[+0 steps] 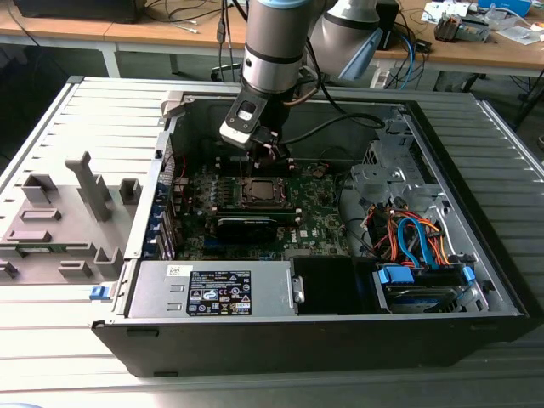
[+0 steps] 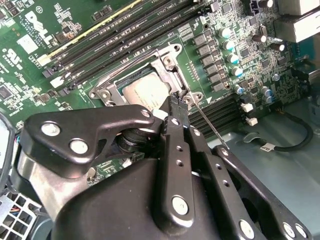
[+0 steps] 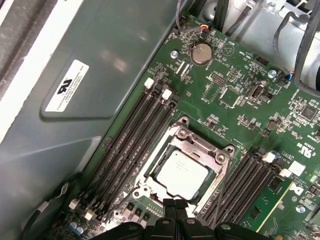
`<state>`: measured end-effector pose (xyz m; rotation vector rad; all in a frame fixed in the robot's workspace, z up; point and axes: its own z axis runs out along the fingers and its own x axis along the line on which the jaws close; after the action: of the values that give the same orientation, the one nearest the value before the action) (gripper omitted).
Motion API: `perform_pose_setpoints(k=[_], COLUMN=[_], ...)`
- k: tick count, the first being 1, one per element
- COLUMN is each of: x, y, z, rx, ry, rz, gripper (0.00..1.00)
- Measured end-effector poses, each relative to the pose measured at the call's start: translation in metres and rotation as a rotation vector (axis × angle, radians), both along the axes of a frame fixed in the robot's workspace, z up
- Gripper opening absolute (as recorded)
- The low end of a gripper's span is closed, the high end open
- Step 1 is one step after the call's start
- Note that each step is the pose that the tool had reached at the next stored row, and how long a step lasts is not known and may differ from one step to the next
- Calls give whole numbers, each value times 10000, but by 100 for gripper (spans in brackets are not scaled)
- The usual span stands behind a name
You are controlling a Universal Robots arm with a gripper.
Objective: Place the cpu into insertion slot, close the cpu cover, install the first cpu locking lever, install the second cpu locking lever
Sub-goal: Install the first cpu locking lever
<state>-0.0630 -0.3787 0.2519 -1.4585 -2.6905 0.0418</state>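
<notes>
In the exterior view an open computer case (image 1: 476,255) lies on a ribbed grey surface (image 1: 51,340), with a grey moulded fixture (image 1: 59,221) beside it on the exterior view's left. Along the case's near wall sit the power supply (image 1: 212,289) and, toward the exterior view's right, a drive bay with blue and orange cables (image 1: 416,242). Behind these lies the green motherboard (image 3: 240,100), with a long black card (image 1: 255,225) across it. Just beyond the card is the insertion slot (image 3: 182,132), and the cpu (image 3: 180,172) sits in it, silver top up. The cpu cover (image 3: 197,145) appears to lie flat over the chip, framing it through its window. The hand (image 2: 174,102) reaches down at the slot's edge with its two fingers pressed together, tips at the metal rim. A thin metal locking lever (image 2: 210,125) runs just beside them; whether the tips pinch it I cannot tell. Black memory slots (image 3: 130,145) flank the slot on both sides, and a coin cell battery (image 3: 202,52) lies farther along the board. The arm (image 1: 276,42) rises behind the hand, with wooden desks (image 1: 170,34) beyond the case.
</notes>
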Motion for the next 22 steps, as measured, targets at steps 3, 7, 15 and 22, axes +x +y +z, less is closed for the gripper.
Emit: perform_pose_setpoints(k=[3,7,15,22], x=[0,0,0,0], y=[0,0,0,0], z=[0,0,0,0], rx=[0,0,1,0], ry=[0,0,0,0], rz=[53,157,328,475], gripper=[11,11,11,11])
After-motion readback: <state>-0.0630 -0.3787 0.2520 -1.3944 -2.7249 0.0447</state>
